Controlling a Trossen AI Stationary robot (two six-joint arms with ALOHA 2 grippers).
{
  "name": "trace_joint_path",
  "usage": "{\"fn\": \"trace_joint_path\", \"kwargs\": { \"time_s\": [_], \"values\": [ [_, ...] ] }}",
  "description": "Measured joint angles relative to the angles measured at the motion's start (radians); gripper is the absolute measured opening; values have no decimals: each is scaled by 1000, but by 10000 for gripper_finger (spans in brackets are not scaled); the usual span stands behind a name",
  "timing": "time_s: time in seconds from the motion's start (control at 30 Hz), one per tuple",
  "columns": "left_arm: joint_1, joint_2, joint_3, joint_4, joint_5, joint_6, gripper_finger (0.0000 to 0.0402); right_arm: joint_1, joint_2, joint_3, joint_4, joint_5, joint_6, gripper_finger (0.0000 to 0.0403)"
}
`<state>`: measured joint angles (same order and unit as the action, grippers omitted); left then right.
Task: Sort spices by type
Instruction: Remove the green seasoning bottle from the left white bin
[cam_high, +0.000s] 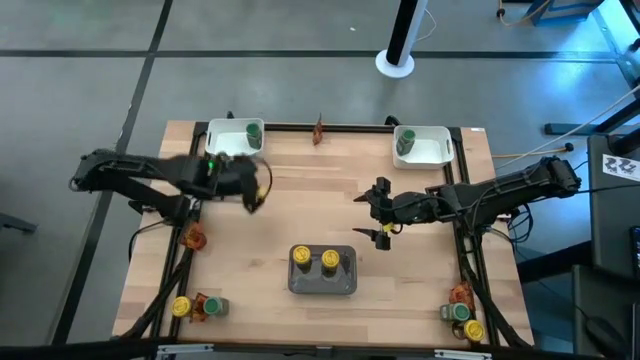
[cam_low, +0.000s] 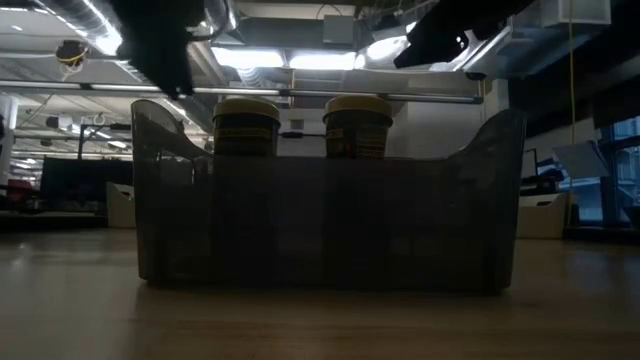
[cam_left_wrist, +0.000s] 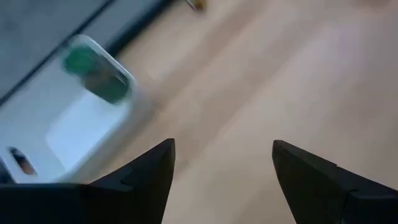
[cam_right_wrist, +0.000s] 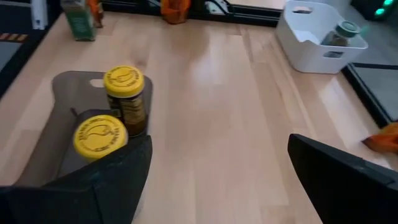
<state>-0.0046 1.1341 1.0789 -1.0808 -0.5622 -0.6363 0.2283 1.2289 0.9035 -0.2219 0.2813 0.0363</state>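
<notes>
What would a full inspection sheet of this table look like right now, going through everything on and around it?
Surface: wooden table, bare in the middle.
Job's things: two yellow-lidded jars in the grey tray; one green-lidded jar in the left white tray, another in the right white tray; unsorted jars and orange packets at the near corners.
Clutter: small brown item at the far edge.
End effectors: left end effector open, empty, near the left white tray; right end effector open, empty, beside the grey tray.
Cables: cable beyond the right edge.
Surroundings: white pole base on grey floor.
</notes>
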Motion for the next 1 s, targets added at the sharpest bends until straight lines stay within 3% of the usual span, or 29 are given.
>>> {"fn": "trace_joint_path", "kwargs": {
  "time_s": [0.23,0.37,0.63,1.0],
  "values": [
    [379,3,9,115,25,184,253,0,0,0,3,33,-16,374],
    [512,37,8,183,50,251,253,0,0,0,3,33,-16,374],
    [615,169,8,292,63,301,254,0,0,0,4,33,-23,374],
    [706,347,8,402,59,277,289,0,0,0,3,33,-23,374]
  ]
}}
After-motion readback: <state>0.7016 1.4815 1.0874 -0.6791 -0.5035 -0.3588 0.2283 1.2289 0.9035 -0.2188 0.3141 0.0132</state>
